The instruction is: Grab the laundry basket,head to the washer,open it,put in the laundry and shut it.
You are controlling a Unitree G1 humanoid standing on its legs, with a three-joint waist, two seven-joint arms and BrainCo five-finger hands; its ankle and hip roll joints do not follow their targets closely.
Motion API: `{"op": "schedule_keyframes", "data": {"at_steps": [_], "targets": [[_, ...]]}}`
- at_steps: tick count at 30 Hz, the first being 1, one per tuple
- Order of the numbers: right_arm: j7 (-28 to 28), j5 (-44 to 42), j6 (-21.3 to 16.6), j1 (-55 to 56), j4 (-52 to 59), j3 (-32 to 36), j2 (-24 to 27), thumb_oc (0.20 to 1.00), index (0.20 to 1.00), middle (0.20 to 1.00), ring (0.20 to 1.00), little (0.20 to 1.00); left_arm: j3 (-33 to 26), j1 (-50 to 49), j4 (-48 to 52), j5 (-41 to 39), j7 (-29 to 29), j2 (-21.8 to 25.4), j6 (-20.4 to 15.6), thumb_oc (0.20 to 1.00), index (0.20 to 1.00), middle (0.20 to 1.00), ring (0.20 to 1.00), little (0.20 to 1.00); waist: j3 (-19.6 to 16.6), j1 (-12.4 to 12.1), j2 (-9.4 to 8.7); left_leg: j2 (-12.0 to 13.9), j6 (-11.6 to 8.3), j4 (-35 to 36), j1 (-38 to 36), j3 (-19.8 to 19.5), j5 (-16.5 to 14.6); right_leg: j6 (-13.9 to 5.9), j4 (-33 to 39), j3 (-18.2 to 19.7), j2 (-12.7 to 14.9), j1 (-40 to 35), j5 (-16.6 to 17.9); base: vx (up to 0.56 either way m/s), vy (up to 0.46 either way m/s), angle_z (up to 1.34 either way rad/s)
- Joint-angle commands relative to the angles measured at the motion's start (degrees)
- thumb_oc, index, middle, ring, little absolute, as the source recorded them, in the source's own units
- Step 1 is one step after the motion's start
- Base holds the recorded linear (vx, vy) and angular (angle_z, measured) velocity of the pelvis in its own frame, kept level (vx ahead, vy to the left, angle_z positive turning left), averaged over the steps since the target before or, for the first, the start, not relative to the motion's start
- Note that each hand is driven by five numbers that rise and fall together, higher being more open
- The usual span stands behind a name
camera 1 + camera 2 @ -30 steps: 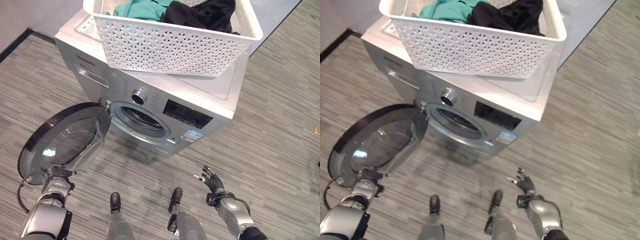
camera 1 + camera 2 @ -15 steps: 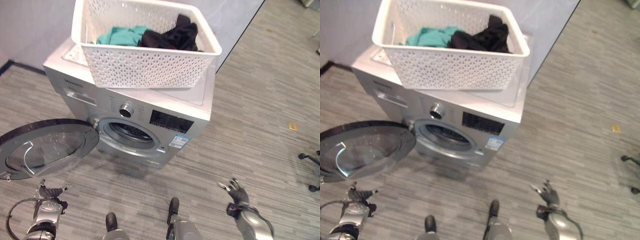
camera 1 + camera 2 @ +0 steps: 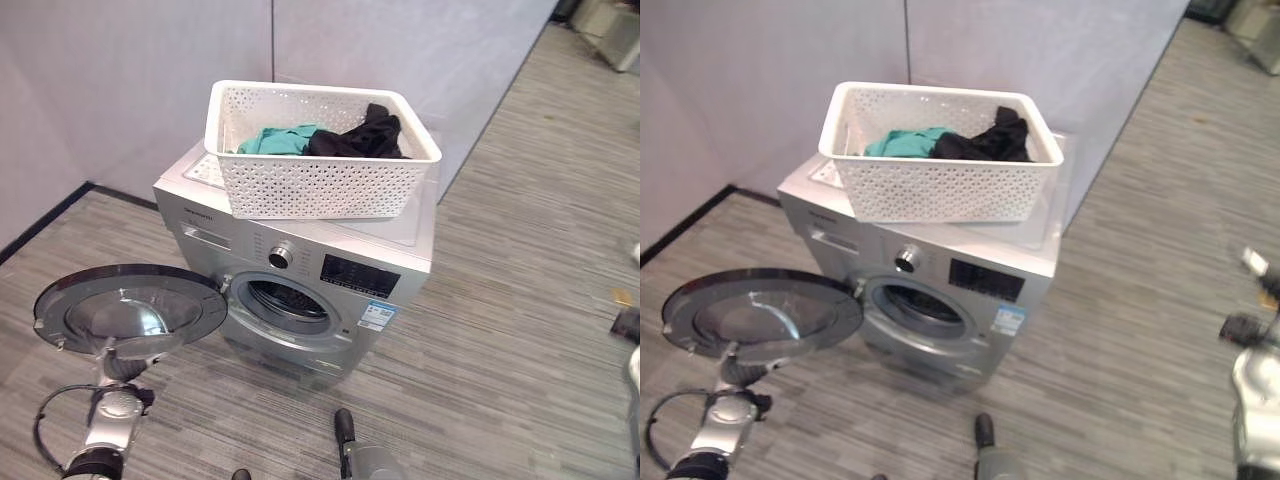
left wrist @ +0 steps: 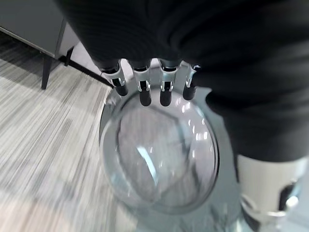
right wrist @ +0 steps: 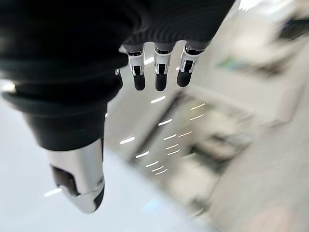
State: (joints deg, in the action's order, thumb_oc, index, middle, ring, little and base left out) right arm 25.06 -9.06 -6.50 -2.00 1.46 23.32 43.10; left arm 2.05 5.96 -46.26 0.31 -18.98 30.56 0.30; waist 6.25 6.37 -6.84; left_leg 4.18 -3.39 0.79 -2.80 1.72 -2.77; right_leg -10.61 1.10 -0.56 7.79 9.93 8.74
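With the laundry basket [image 3: 320, 155] resting on the washer [image 3: 330, 290], the door [image 3: 130, 310] wide open and both hands — left hand [image 4: 149, 89], right hand [image 5: 157, 72] — relaxed and empty, a careless reach risked toppling the basket.

Left hand [image 3: 118, 372] mostly visible at near edge of open washer door [image 3: 130, 309]. Right hand [image 3: 1262, 290] cut off at picture edge. Laundry [image 3: 345, 140] partly hidden behind laundry basket [image 3: 318, 186] wall. Drum interior dark, contents unreadable. Right wrist view background blurred.
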Motion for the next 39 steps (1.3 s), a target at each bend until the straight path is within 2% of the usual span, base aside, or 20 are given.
{"op": "schedule_keyframes", "data": {"at_steps": [1, 6, 7, 10, 11, 14, 15, 16, 17, 20, 21, 22, 23, 25, 26, 28, 29, 30, 33, 39], "targets": [[-1.6, 0.8, -2.6, -6.5, -0.2, -1.6, 6.4, 1.0, 1.0, 1.0, 1.0, 1.0, 1.0, 6.4, -5.0, 4.0, 0.1, 2.0, -1.6, 1.0, 1.0, 1.0, 1.0, 1.0, 2.2, 0.3, 0.43, -5.7, 6.03, 1.4, -9.2, -2.3, -9.4, -1.72, 0.2, -1.9, 0.0, 4.9, 0.5, 0.17, -0.083, -0.04], [-1.9, 0.9, -2.5, -8.8, 1.0, -2.9, 9.1, 1.0, 1.0, 1.0, 1.0, 1.0, 2.4, 8.4, -10.5, 3.1, 0.3, 0.5, -1.7, 1.0, 1.0, 1.0, 1.0, 1.0, 1.0, 1.3, 0.13, -4.8, 5.12, 2.8, -10.4, -3.8, -9.4, -0.9, -0.7, -0.8, -1.0, 4.1, 0.9, 0.19, -0.124, 0.38], [-5.2, -2.3, -4.2, -11.8, 4.8, -5.9, 14.0, 1.0, 1.0, 1.0, 1.0, 1.0, 3.7, 8.9, -17.0, 2.3, 0.4, -0.4, -1.2, 1.0, 1.0, 1.0, 1.0, 1.0, -1.5, 2.1, 0.13, -1.5, 3.47, 0.0, -12.3, -3.9, -11.6, 0.78, -3.5, -1.9, -2.8, 3.2, -0.9, 0.35, -0.253, 0.1], [-5.3, -2.4, -4.3, -12.6, 4.4, -6.6, 14.4, 1.0, 1.0, 1.0, 1.0, 1.0, 3.4, 9.1, -17.4, 2.2, 0.4, -0.7, -1.5, 1.0, 1.0, 1.0, 1.0, 1.0, -1.6, 2.8, 0.48, -1.3, 3.3, -0.2, -11.8, -4.3, -11.7, 0.94, -3.7, -2.3, -2.8, 3.5, -1.1, 0.17, -0.189, 0.18], [-8.6, -5.5, -5.1, -17.5, 5.9, -10.5, 19.8, 1.0, 1.0, 1.0, 1.0, 1.0, 3.6, 9.1, -19.0, 0.6, 1.4, -0.8, -1.7, 1.0, 1.0, 1.0, 1.0, 1.0, -1.2, 1.5, -0.38, 2.6, -1.36, -20.1, -3.5, -2.3, -4.6, 3.94, -1.9, -4.7, -4.7, -2.4, -3.7, 0.13, -0.303, 0.06], [-8.6, -5.5, -5.1, -18.1, 5.6, -11.0, 19.9, 1.0, 1.0, 1.0, 1.0, 1.0, 3.4, 9.1, -19.0, 0.6, 1.4, -0.7, -1.6, 1.0, 1.0, 1.0, 1.0, 1.0, -1.6, 2.2, -0.65, 2.2, -1.31, -20.7, -2.4, -2.8, -4.4, 3.92, -1.8, -5.0, -4.2, -1.8, -3.4, 0.08, -0.15, 0.35], [-11.2, -6.0, -4.1, -24.0, 5.4, -17.2, 23.2, 1.0, 1.0, 1.0, 1.0, 1.0, 2.7, 8.8, -20.1, -1.7, 2.3, -0.3, -2.2, 1.0, 1.0, 1.0, 1.0, 1.0, -1.1, -0.5, -2.28, 7.3, -1.86, -25.9, 1.1, -2.1, -1.4, 5.42, 0.7, -4.4, -5.8, -6.4, -5.6, 0.13, -0.15, 0.59], [-11.2, -6.0, -4.2, -25.0, 5.0, -18.1, 23.3, 1.0, 1.0, 1.0, 1.0, 1.0, 2.4, 8.7, -20.1, -1.7, 2.3, -0.3, -2.2, 1.0, 1.0, 1.0, 1.0, 1.0, -1.1, -0.2, -2.39, 7.1, -1.86, -25.6, 1.1, -2.1, -1.0, 5.46, 0.8, -4.4, -5.6, -6.4, -5.4, 0.15, -0.121, 0.08], [-12.2, -6.0, -3.9, -26.3, 4.1, -19.9, 24.9, 1.0, 1.0, 1.0, 1.0, 1.0, 2.8, 8.7, -20.3, -1.8, 2.4, -0.3, -2.4, 1.0, 1.0, 1.0, 1.0, 1.0, -1.4, -0.1, -3.28, 10.0, -1.75, -21.4, 1.6, -1.2, -0.4, 5.03, 0.9, -4.6, -4.5, -6.5, -5.8, 0.03, 0.017, -0.29], [-12.1, -6.1, -4.0, -27.5, 3.6, -21.0, 25.1, 1.0, 1.0, 1.0, 1.0, 1.0, 2.5, 8.6, -20.4, -1.8, 2.4, -0.4, -2.4, 1.0, 1.0, 1.0, 1.0, 1.0, -1.4, -0.1, -3.13, 10.0, -1.83, -20.1, 0.6, -0.7, 0.1, 5.07, 0.9, -4.4, -4.5, -6.7, -5.9, 0.05, 0.064, -0.12], [-14.8, -7.5, -3.3, -29.6, -0.4, -25.3, 30.1, 1.0, 1.0, 1.0, 1.0, 1.0, 6.5, 10.8, -19.8, -0.6, 3.6, -0.5, -3.4, 1.0, 1.0, 1.0, 1.0, 1.0, -2.4, 0.3, -3.2, 18.5, -4.36, -3.6, 2.4, 7.7, 7.5, 4.01, 1.1, -7.4, -1.7, -7.6, -8.6, 0.11, 0.222, 0.43], [-16.3, -7.5, -1.7, -30.4, -2.7, -27.0, 31.7, 1.0, 1.0, 1.0, 1.0, 1.0, 7.0, 11.4, -19.3, -0.6, 4.1, -0.4, -3.5, 1.0, 1.0, 1.0, 1.0, 1.0, -2.5, 0.4, -2.74, 19.1, -5.09, -1.7, 1.1, 11.5, 7.8, 3.79, 1.4, -8.1, -1.5, -8.4, -8.8, 0.17, 0.377, 1.5], [-18.1, -8.2, -1.2, -29.8, -3.0, -28.0, 31.7, 1.0, 1.0, 1.0, 1.0, 1.0, 6.9, 10.0, -18.4, -0.4, 4.5, -1.7, -3.6, 1.0, 1.0, 1.0, 1.0, 1.0, -3.3, 0.3, -0.73, 17.6, -6.58, 0.5, -0.6, 13.6, 6.6, 2.62, 2.5, -8.1, -0.6, -9.0, -7.9, 0.08, 0.199, 1.55], [-18.1, -8.2, -1.2, -29.8, -3.0, -28.0, 31.7, 1.0, 1.0, 1.0, 1.0, 1.0, 6.9, 10.0, -18.4, -0.4, 4.5, -1.7, -3.6, 1.0, 1.0, 1.0, 1.0, 1.0, -3.3, 0.3, -0.73, 17.6, -6.58, 0.5, -0.6, 13.6, 6.6, 2.62, 2.5, -8.1, -0.6, -9.0, -7.9, 0.08, 0.132, 0.19], [-20.0, -7.7, -0.5, -31.1, -3.9, -30.5, 32.7, 1.0, 1.0, 1.0, 1.0, 1.0, 7.5, 9.3, -17.7, 0.2, 5.1, -2.2, -3.9, 1.0, 1.0, 1.0, 1.0, 1.0, -3.9, 0.1, -0.03, 16.6, -7.15, 0.8, -1.4, 14.5, 6.5, 2.17, 3.0, -8.6, 0.8, -9.7, -7.0, 0.09, 0.109, -0.84], [-20.0, -7.7, -0.5, -31.5, -4.0, -30.9, 32.7, 1.0, 1.0, 1.0, 1.0, 1.0, 7.4, 9.3, -17.7, 0.2, 5.1, -2.3, -3.9, 1.0, 1.0, 1.0, 1.0, 1.0, -3.9, 0.2, 0.02, 16.6, -7.15, 0.8, -1.4, 14.5, 6.5, 2.17, 3.0, -8.6, 0.8, -9.7, -7.0, 0.09, 0.121, -0.18], [-22.5, -7.7, 0.9, -36.9, -7.7, -37.5, 32.7, 1.0, 1.0, 1.0, 1.0, 1.0, 8.6, 8.4, -16.6, 0.5, 5.8, -1.6, -4.3, 1.0, 1.0, 1.0, 1.0, 1.0, -4.1, -1.0, -0.32, 14.5, -6.72, 1.2, -2.6, 14.3, 5.2, 1.6, 2.9, -8.1, 2.2, -10.0, -5.9, 0.1, 0.134, 0.09], [-22.5, -7.7, 0.9, -36.9, -7.7, -37.5, 32.7, 1.0, 1.0, 1.0, 1.0, 1.0, 8.6, 8.4, -16.6, 0.5, 5.8, -1.6, -4.3, 1.0, 1.0, 1.0, 1.0, 1.0, -4.1, -1.0, -0.32, 14.5, -6.72, 1.2, -2.6, 14.3, 5.2, 1.6, 2.9, -8.1, 2.2, -10.0, -5.9, 0.11, 0.163, 0.0], [-25.1, -7.2, 2.7, -44.4, -12.4, -46.6, 32.4, 1.0, 1.0, 1.0, 1.0, 1.0, 8.2, 6.9, -15.0, -0.2, 6.4, -0.6, -4.8, 1.0, 1.0, 1.0, 1.0, 1.0, -4.1, -1.5, -0.81, 12.5, -5.88, 1.5, -3.2, 15.0, 4.1, 0.8, 2.1, -7.9, 4.1, -8.9, -4.9, 0.06, 0.113, -0.1], [-26.4, -6.3, 3.2, -49.4, -16.5, -51.5, 31.1, 1.0, 1.0, 1.0, 1.0, 1.0, 8.2, 6.2, -15.1, -0.8, 7.1, -0.7, -5.1, 1.0, 1.0, 1.0, 1.0, 1.0, -4.3, -1.4, -0.75, 11.3, -5.44, 2.9, -3.4, 14.5, 3.8, -0.04, 2.1, -8.2, 5.0, -8.2, -4.3, 0.03, 0.034, -0.06]]}}
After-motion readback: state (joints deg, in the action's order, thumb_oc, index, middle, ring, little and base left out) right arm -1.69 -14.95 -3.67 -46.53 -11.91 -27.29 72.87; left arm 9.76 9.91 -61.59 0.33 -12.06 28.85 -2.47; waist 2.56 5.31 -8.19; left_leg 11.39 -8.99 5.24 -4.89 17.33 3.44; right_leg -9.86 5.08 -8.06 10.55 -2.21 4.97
